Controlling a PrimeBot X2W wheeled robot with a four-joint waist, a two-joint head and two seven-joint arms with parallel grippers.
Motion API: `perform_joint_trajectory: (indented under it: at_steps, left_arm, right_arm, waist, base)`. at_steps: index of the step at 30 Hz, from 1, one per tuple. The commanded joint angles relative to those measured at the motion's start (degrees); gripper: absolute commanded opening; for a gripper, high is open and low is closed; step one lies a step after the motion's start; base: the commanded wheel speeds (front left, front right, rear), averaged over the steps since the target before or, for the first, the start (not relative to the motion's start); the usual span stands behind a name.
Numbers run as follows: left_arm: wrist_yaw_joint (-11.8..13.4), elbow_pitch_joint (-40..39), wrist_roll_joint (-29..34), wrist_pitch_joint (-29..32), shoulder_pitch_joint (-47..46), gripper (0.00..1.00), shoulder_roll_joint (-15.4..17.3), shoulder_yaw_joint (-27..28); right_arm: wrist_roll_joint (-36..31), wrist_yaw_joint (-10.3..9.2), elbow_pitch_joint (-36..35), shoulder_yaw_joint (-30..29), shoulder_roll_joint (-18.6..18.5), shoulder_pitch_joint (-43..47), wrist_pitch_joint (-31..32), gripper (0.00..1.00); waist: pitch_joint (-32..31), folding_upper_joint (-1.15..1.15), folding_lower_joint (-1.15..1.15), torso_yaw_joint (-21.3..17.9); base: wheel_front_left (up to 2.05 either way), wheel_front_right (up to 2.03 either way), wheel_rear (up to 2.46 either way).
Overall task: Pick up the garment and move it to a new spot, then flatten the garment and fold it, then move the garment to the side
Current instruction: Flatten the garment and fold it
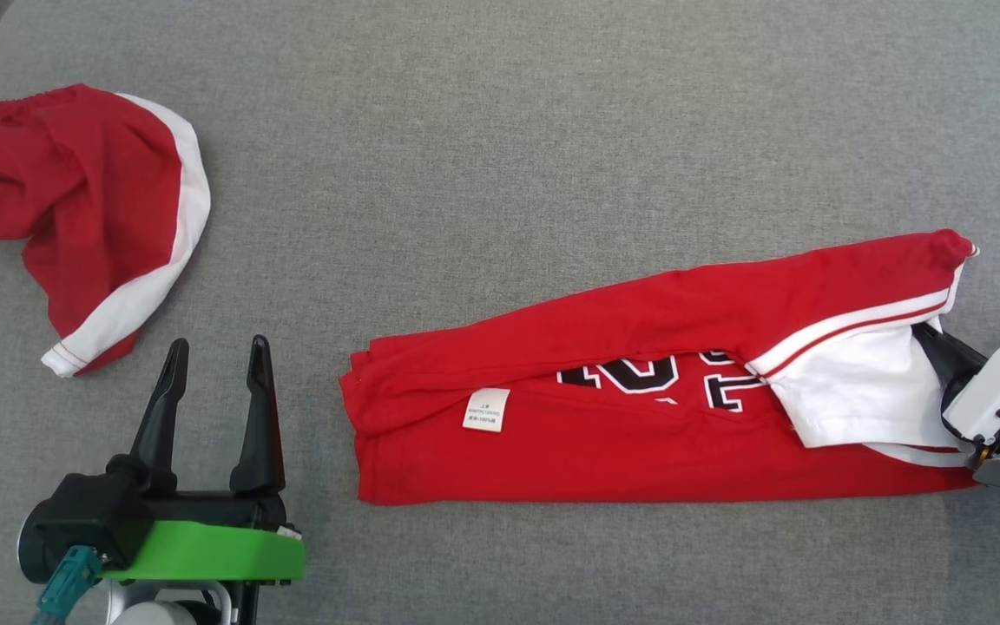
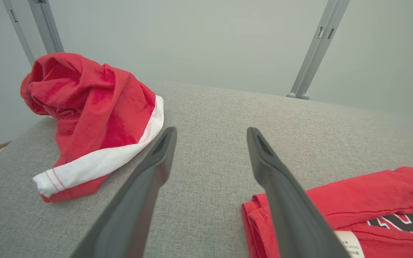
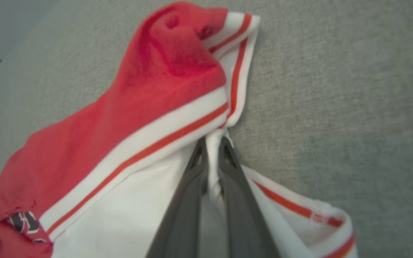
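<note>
Your right gripper (image 3: 213,150) is clamping white fold at right end of red jersey (image 1: 639,417), thin ridge of cloth pinched between its fingers. Probably sleeve or side panel, wrist view is blurring there. Jersey is lying folded lengthwise on grey tabletop (image 1: 500,104), centre to right, label facing up. Left gripper (image 1: 218,347) is sitting released, fingers spread, near jersey's left end, apart from it. Second red-white garment (image 1: 83,217) is lying crumpled at far left.

A crumpled red cloth (image 1: 75,217) with a white band lies bunched at the far left of the grey fabric tabletop (image 1: 500,130), its white hem nearest. Beyond the far edge, slanted grey metal struts (image 2: 316,50) stand against a pale wall (image 2: 192,39).
</note>
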Motion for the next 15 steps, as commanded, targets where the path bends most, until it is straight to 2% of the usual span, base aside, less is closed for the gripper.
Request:
perform_joint_trajectory:
  at_steps: [1,9,15]
  left_arm:
    - [-0.51,-0.10,0.13,-0.30,0.16,1.00,-0.17,0.16]
    - [-1.03,-0.74,0.16,0.27,0.41,1.00,1.47,0.77]
    - [-1.28,-0.90,0.33,1.00,0.98,1.00,2.23,0.18]
  right_arm:
    - [1.09,0.36,0.46,0.64,1.04,1.50,0.76,0.00]
    - [2.20,0.21,-2.27,-7.43,-3.40,1.93,1.75,0.00]
    - [-0.53,0.22,-0.16,-19.49,-6.47,2.48,2.67,0.00]
  waist:
    - [-0.84,0.00,0.00,-0.74]
    - [-2.98,0.00,0.00,-3.80]
    - [-4.15,0.00,0.00,-5.51]
  base:
    - [0.00,0.00,0.00]
    - [0.00,0.00,0.00]
    - [0.00,0.00,0.00]
